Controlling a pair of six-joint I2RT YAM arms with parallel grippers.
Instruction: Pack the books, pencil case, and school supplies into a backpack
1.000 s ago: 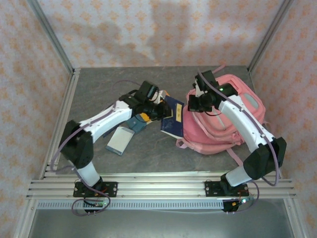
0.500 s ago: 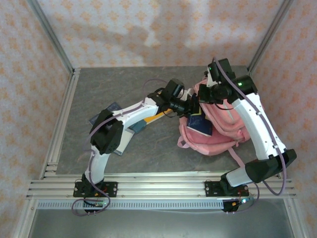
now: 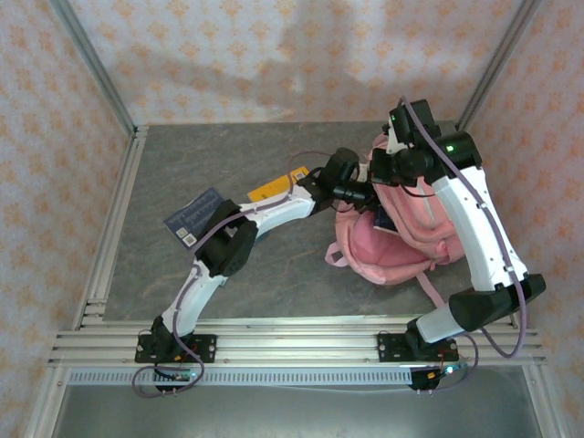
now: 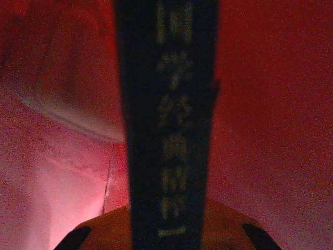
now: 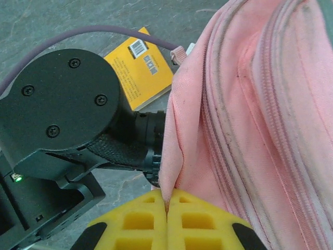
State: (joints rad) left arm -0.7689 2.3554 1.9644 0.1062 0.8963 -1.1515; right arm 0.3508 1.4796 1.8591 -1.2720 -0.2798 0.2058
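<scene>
Tabletop [image 3: 182, 173], left tool [image 4: 166, 237] with book [image 4: 166, 130] inside backpack [image 3: 411, 246], arm [image 3: 274, 207] outstretched

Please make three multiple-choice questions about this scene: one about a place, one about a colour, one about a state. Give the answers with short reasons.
1. Where is the navy book? A flat on the table; B inside the backpack; C on top of the backpack.
2. What colour is the paperback lying on the table beside the backpack? A green; B white; C orange-yellow.
3. The right fingers are: A shut on the backpack's edge; B wide open; C shut on a pen.
Answers: 1 B, pink-red fabric surrounds it in the left wrist view; 2 C, its cover shows plainly in the right wrist view; 3 A, they meet on a fold of pink fabric.
</scene>
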